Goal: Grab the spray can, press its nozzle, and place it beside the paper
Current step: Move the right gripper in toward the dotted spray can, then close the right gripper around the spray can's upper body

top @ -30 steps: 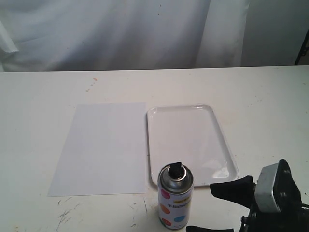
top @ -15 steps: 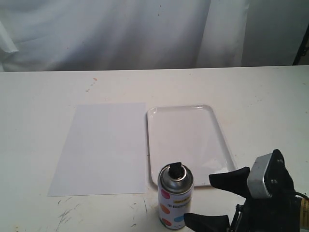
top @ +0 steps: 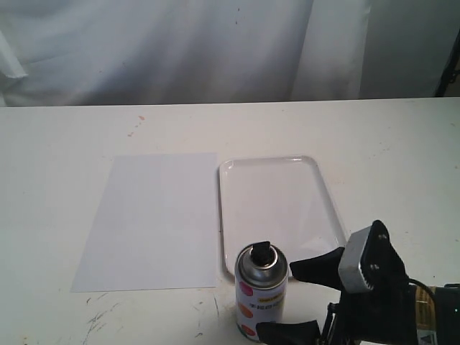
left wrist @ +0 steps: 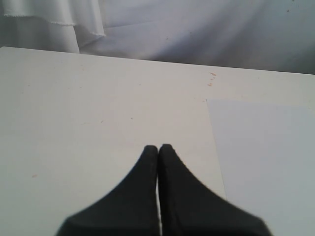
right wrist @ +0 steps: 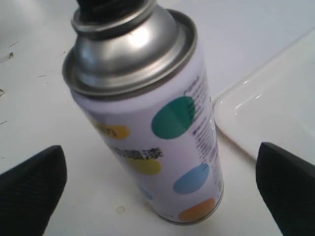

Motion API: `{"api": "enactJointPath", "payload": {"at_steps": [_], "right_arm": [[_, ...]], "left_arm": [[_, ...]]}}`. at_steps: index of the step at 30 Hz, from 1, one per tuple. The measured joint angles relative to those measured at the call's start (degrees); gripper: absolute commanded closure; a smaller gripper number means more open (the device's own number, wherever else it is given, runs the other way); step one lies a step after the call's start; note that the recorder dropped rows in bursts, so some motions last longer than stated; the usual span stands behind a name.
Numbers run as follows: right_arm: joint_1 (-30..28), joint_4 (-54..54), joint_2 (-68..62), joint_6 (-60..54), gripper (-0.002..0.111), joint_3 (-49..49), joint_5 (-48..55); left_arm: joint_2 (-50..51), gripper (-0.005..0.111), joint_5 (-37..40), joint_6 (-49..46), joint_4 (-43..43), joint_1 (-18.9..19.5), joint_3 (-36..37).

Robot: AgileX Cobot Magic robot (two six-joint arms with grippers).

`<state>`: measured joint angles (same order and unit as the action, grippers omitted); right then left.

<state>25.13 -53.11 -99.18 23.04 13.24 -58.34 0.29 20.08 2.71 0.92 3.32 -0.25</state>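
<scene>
Where the white table (top: pixel 65 136) reaches the bottom edge of the exterior view, at about 6 o'clock, the spray can (top: pixel 261 291) stands upright on its base. White label with pink, orange and blue dots, plus a green one and yellow patches in the right wrist view; silver shoulder; black nozzle (top: pixel 261 253) seated in the top ring. Right claw (top: pixel 277 300) comes in from the can's 4 o'clock: fingers wide apart, one black finger on each side of the can body. In the right wrist view both fingertips (right wrist: pixel 34 189) are clear of the label, with bare table showing between each tip and the can, so no contact. Can leans in that view only because the camera looks down at an angle. White tray (top: pixel 280 208) with glossy rim and rounded corners lies at the can's 12 o'clock, its near edge just behind the can; I cannot tell whether they touch. Paper (top: pixel 154 219) lies flat at the can's 10 o'clock, its long edge just beside the tray's, with a thin gap between. Dark scuff marks on the table at the can's 8 o'clock. Left claw (left wrist: pixel 158 150) shows only in its own wrist view: fingers pressed together, nothing between them, over bare table, with a corner of the paper alongside. Pale curtain (top: pixel 158 50) hangs behind the table at 12 o'clock.
</scene>
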Motion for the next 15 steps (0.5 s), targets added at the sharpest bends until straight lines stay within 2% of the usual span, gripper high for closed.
{"api": "enactJointPath", "payload": {"at_steps": [15], "right_arm": [[1.72, 1.52, -2.92, -1.25, 0.013, 2.54, 0.33]], "left_arm": [[0.00, 0.107, 0.00, 0.00, 0.00, 0.00, 0.00]]}}
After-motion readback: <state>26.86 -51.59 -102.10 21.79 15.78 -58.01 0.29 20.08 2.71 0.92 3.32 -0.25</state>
